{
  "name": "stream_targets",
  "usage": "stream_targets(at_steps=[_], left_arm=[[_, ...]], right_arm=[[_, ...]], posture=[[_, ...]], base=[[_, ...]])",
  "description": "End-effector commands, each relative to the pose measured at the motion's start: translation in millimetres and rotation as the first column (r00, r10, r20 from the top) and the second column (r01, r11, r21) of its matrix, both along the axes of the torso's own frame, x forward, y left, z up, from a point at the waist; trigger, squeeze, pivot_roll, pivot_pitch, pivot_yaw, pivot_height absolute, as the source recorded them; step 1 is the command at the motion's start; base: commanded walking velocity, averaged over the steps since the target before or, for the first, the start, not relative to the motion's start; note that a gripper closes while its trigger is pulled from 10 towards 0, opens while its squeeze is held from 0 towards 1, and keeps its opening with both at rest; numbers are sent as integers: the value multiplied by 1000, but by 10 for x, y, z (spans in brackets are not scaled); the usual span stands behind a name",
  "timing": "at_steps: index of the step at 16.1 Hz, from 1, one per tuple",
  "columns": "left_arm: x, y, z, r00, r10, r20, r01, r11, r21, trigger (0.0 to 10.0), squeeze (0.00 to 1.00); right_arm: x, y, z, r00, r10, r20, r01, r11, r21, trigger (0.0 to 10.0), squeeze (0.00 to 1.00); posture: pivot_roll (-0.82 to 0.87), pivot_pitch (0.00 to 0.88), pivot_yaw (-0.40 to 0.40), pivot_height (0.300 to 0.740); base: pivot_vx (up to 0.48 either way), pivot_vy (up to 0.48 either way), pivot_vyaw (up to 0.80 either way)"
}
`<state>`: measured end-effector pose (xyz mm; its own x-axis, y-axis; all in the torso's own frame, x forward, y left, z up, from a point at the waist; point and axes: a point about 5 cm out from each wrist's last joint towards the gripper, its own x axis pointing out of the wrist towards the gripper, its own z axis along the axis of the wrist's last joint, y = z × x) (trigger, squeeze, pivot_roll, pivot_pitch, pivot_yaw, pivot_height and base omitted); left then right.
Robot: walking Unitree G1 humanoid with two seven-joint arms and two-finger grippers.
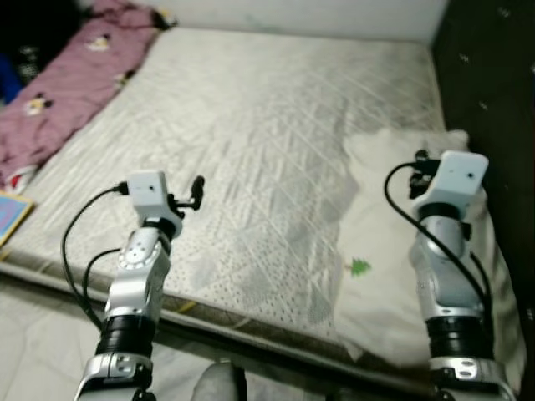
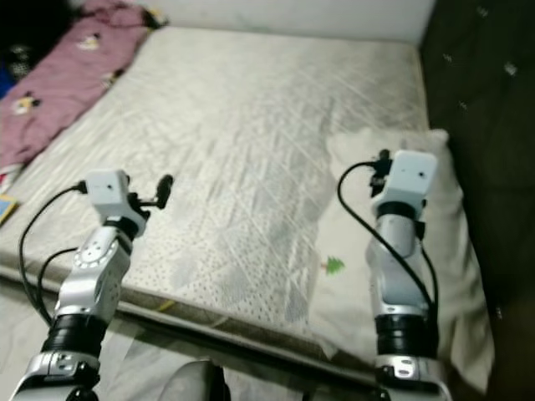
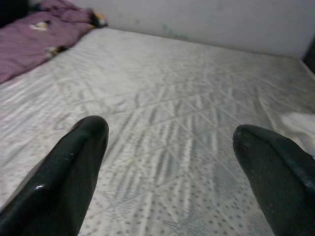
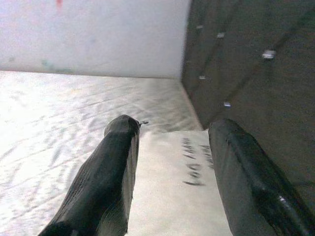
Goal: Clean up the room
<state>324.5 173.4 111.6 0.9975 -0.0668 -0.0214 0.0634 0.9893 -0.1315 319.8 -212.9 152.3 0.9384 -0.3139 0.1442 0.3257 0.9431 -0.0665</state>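
Left eye view: a bare quilted mattress [image 1: 251, 142] is seen ahead, with a cream pillow [image 1: 393, 276] lying at its near right corner against the dark headboard [image 1: 489, 75], and a crumpled pink blanket [image 1: 58, 83] bunched along the far left edge. A colourful flat item [image 1: 10, 215], too small to identify, lies on the mattress at its near left corner.

The likeliest trouble is judged to come from the pillow. It overhangs the near edge of the mattress, so a one-sided pinch could drag it off onto the floor rather than lift it. A shallow grasp on the loose cover could also slip, since only fabric would be caught. The headboard stands close on the right, and a wide swing of that arm could strike it. The pink blanket lies well apart from both arms and would not be reached without a step or a lean.

The left gripper [image 3: 170, 167] is held over the near left part of the mattress with its fingers spread wide; nothing is held or touched. The right gripper [image 4: 172, 162] is held above the pillow, its fingers moderately parted, and nothing is gripped between them.
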Motion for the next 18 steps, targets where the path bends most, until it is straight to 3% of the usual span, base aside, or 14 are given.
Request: stream_targets(at_steps=[1, 13, 14, 15, 18], left_arm=[[-48, 47, -28, 1000, 6, -13, -6, 1000, 17, 10000, 0], [-115, -34, -106, 999, -15, -39, 16, 1000, 23, 10000, 0], [-125, -43, -123, 999, -11, -43, 11, 1000, 13, 10000, 0], [-139, -47, -143, 999, -5, -49, 6, 1000, 8, 10000, 0], [-145, -49, -152, 999, 0, -54, 0, 1000, 2, 10000, 0]], right_arm=[[-42, 43, -79, 999, 9, -31, -9, 1000, 7, 10000, 0], [-72, 28, -227, 995, 9, -95, -5, 999, 41, 10000, 0], [-94, 37, -249, 995, 17, -95, -12, 998, 56, 10000, 631], [-113, 44, -272, 995, 17, -100, -10, 998, 69, 10000, 1000], [-110, 75, -303, 992, 31, -118, -22, 997, 77, 10000, 1000]], posture=[[-5, 0, 52, 740], [-23, 0, 34, 740], [-24, 0, 29, 740], [-23, 0, 24, 740], [-26, 0, 23, 740]], base=[[0, 0, 0], [0, 0, 0], [0, 0, 0], [0, 0, 0], [0, 0, 0]])
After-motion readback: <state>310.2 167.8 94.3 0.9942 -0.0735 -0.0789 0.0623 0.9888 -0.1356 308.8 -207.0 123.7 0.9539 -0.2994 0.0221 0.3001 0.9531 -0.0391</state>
